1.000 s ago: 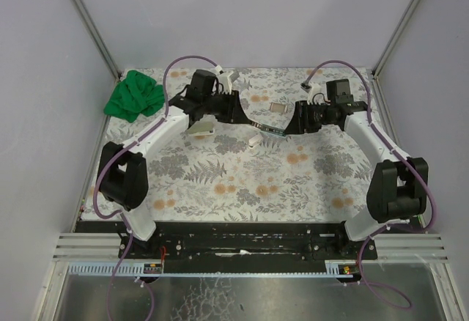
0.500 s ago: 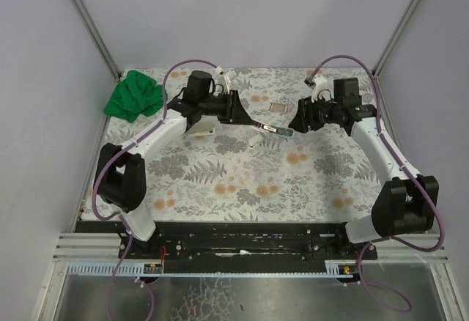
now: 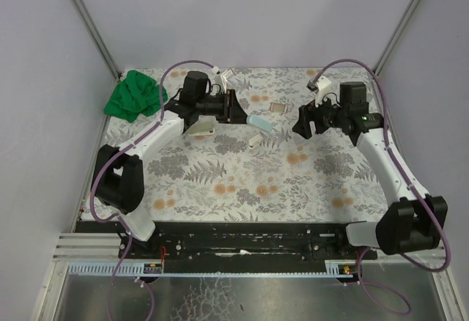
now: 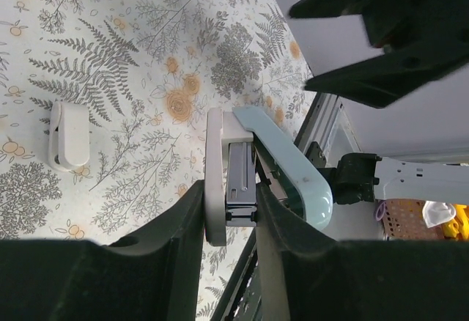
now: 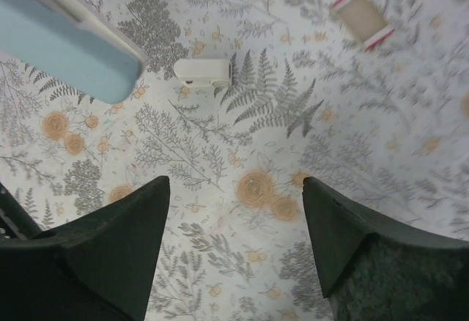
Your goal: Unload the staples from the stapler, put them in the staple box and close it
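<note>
Above floral cloth [image 4: 110, 57], left hand [image 4: 229, 198] pinching rounded pale-blue stapler [image 4: 293, 168]

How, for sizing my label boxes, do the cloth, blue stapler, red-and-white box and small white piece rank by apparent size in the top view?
1. cloth
2. stapler, held raised, one end hidden
3-4. box and white piece: nearly alike, so unranked
</note>
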### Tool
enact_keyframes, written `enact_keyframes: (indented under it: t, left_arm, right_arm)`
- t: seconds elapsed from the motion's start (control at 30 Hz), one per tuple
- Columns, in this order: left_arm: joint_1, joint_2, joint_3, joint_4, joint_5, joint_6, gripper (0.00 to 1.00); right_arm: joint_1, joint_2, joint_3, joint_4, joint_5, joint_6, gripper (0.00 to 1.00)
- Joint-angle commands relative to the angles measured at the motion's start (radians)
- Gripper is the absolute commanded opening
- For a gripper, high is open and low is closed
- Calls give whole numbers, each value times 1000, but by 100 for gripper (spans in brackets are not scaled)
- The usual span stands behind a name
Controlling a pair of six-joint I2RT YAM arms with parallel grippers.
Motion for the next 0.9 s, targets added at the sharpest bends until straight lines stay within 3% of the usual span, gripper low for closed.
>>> enact_keyframes:
  t: [0.0,0.1,0.23,0.33,0.5,0.87]
  left_arm:
    - [5,-21,-9,25,-12,16,1]
    - [-4,-18,2,-17,-60,47,1]
    - [-31,-12,-10,-25,-97,71,3]
    - [-62,-8,-6,-30,-116,91,3]
    - [-99,-1,23,-64,-136,127,4]
    - [-160,22,56,-134,-290,207,4]
  right_arm:
    - [0,-141,44,80,-59,-193,83]
    - [1,-214,37,104,-206,-257,100]
    - [24,-246,10,289,-268,-96,99]
    - [84,-206,26,333,-211,-17,99]
    - [242,-138,36,323,-97,-92,99]
    - [317,16,111,284,78,-7,99]
